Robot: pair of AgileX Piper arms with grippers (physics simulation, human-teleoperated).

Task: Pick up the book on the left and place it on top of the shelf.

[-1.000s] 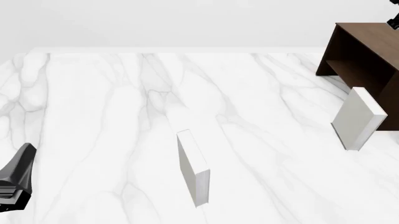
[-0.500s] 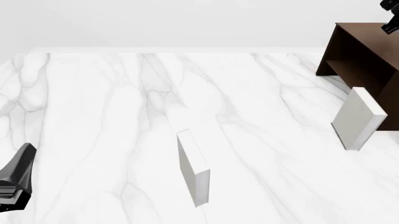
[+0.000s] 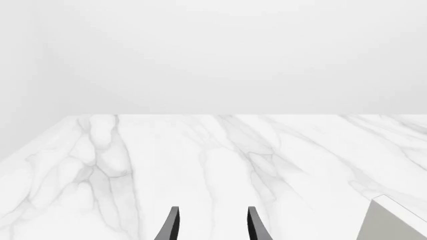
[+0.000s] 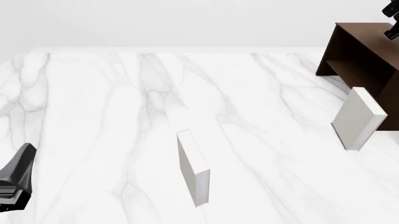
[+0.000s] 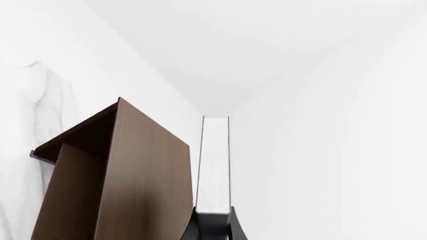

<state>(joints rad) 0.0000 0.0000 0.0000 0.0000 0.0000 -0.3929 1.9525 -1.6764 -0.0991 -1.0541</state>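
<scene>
Spreading across nearly the whole front view, the white marble table (image 4: 112,116) carries the dark brown shelf (image 4: 365,53) at its far right, an open box with an inner board showing on the side facing left. Two pale grey-white books stand on edge on the marble: the right pale book (image 4: 358,119) leans just in front of the shelf, and the middle pale book (image 4: 192,168) stands well apart from it, nearer the camera at the table's middle. The left arm (image 4: 16,179) sits low at the near left edge of the front view; its wrist camera shows the left gripper (image 3: 212,224) with two dark fingers spread and only bare marble between them, holding nothing, and a corner of a pale book at the side of that view. The right gripper (image 5: 213,227) is closed on the book (image 5: 215,165), whose white page edges face the wrist camera between thin black covers; the book is held in the air just beside the shelf's brown top panel, and contact between them cannot be told. In the front view only a small black part of the right arm (image 4: 393,25) shows above the shelf's top at the far right edge.
</scene>
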